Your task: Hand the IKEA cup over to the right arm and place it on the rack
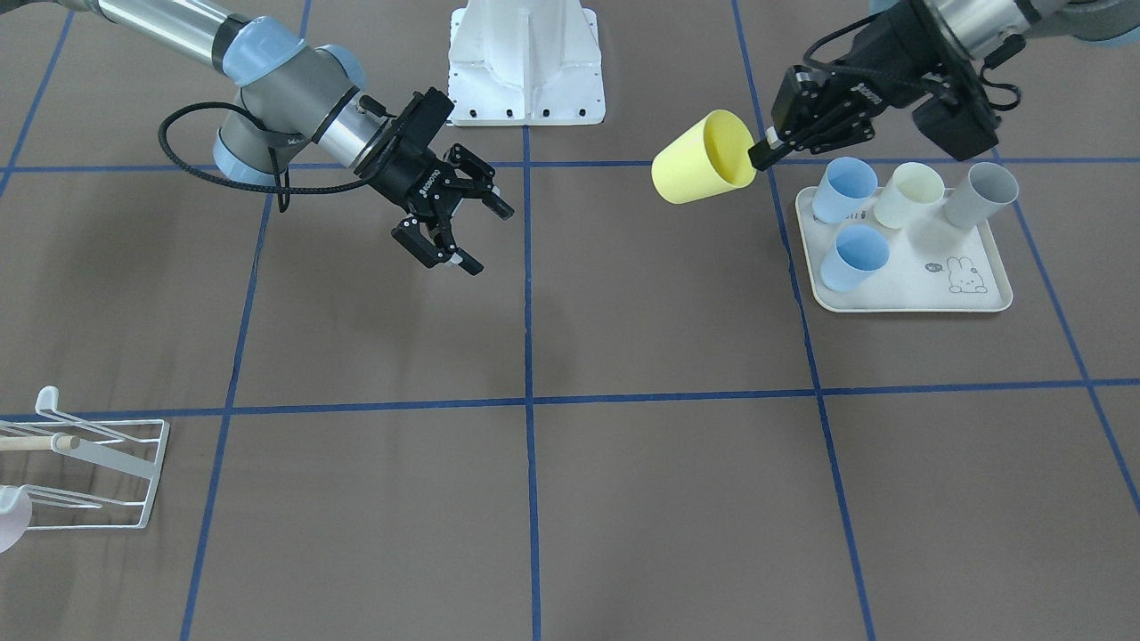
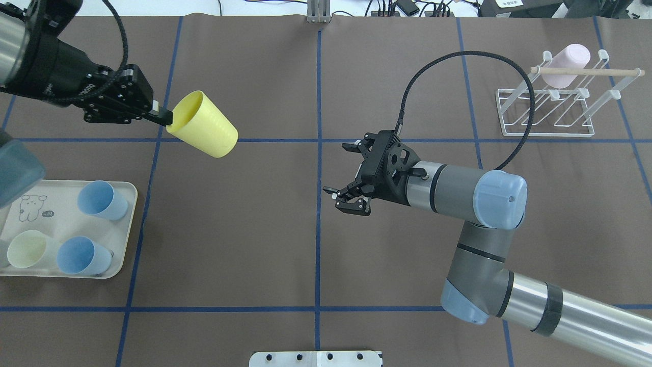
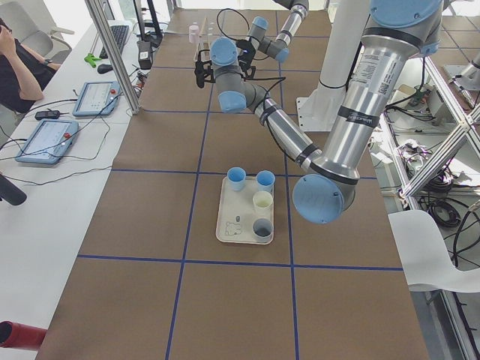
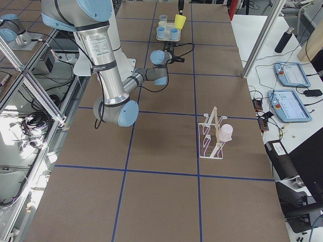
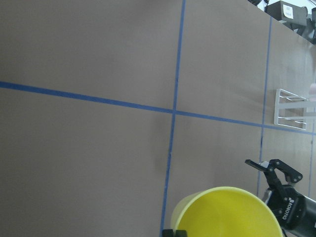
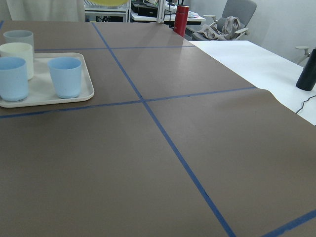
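Note:
My left gripper (image 2: pixel 164 116) is shut on the rim of a yellow cup (image 2: pixel 204 125). It holds the cup tilted in the air, mouth toward the gripper, left of the table's middle. In the front-facing view the cup (image 1: pixel 700 161) hangs beside the tray, gripper (image 1: pixel 764 151) on its rim. The right arm's gripper (image 2: pixel 340 169) is open and empty near the table's middle, a good gap from the cup, fingers pointing toward it; it also shows in the front-facing view (image 1: pixel 489 239). The white wire rack (image 2: pixel 547 109) with a wooden dowel stands far right and holds a pink cup (image 2: pixel 565 63).
A cream rabbit-print tray (image 2: pixel 124 232) at the near left holds two blue cups (image 2: pixel 102 200), a cream cup (image 2: pixel 28 248) and a grey cup (image 1: pixel 980 194). The right arm's thick black cable (image 2: pixel 458 56) loops above the table. Blue tape lines cross the brown mat.

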Robot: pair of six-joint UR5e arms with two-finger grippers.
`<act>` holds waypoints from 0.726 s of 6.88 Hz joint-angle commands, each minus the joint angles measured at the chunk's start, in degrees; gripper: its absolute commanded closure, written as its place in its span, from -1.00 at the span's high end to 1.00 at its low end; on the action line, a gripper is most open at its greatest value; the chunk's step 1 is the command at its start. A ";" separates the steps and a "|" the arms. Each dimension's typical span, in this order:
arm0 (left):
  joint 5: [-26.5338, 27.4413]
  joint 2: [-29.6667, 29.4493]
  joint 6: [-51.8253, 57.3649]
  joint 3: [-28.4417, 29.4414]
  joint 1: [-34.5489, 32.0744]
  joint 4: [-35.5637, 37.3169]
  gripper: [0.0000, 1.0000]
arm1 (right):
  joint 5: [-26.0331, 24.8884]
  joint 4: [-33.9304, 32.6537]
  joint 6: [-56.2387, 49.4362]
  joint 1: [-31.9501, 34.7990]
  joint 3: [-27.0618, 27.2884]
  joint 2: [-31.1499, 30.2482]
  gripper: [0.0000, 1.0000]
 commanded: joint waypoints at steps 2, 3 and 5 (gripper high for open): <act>7.03 -5.30 -6.49 3.55 7.22 -4.16 -1.00 | -1.71 2.20 1.60 -1.88 -0.07 0.88 0.95; 10.11 -5.74 -8.42 3.64 9.59 -5.90 -1.00 | -1.72 2.20 2.74 -1.97 -0.07 1.23 0.95; 15.47 -6.27 -12.38 4.17 13.02 -8.81 -1.00 | -1.72 2.20 4.15 -1.97 0.10 1.32 0.96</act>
